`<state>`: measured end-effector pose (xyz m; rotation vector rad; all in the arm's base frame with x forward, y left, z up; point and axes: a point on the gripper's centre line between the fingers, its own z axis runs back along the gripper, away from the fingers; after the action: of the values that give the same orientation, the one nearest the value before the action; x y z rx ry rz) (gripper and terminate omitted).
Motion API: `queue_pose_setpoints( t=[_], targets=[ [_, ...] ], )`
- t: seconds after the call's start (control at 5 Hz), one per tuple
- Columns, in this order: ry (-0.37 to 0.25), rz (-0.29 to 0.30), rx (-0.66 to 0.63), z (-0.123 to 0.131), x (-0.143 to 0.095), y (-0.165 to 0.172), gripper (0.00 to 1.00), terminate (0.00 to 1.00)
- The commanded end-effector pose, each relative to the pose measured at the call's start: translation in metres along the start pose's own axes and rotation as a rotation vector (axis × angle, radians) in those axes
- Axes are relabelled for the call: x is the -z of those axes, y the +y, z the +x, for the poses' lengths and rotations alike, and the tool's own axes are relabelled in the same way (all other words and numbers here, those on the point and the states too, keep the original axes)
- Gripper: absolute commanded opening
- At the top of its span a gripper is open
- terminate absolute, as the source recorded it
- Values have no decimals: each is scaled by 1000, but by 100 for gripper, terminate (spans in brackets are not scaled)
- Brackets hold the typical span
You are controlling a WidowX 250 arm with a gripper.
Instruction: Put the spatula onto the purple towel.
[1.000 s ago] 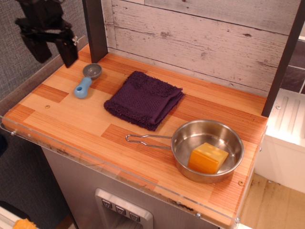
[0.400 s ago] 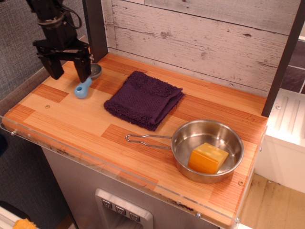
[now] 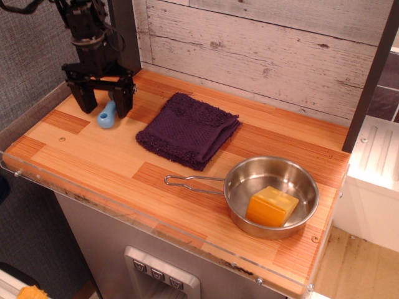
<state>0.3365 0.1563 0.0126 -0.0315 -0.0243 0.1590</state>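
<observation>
The spatula [image 3: 107,115] lies at the far left of the wooden counter; only its light-blue handle shows, its grey head is hidden behind my gripper. My black gripper [image 3: 105,103] is open and hangs low over the spatula, one finger on each side of the handle. I cannot tell whether the fingers touch it. The dark purple towel [image 3: 188,129] lies folded on the counter to the right of the spatula, apart from it.
A steel pan [image 3: 272,194] with a long wire handle holds a yellow block [image 3: 272,205] at the front right. A dark post [image 3: 125,37] stands right behind the gripper. A white plank wall [image 3: 262,50] backs the wooden counter [image 3: 93,162].
The gripper has moved right and down from the upper left to straddle the spatula, still open. The spatula, towel and pan have not moved.
</observation>
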Motion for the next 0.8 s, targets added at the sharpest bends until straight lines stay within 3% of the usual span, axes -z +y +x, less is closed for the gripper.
queue_pose_setpoints(
  t=[0.0, 0.2, 0.4, 0.6],
  targets=[
    [-78, -1, -7, 3, -37, 0, 0, 0],
    [-141, -38, -27, -1, -66, -11, 0, 0],
    [-199, -61, -13, -6, -95, -44, 0, 0],
    [-191, -118, 59, -10, -104, -86, 0, 0]
  ],
)
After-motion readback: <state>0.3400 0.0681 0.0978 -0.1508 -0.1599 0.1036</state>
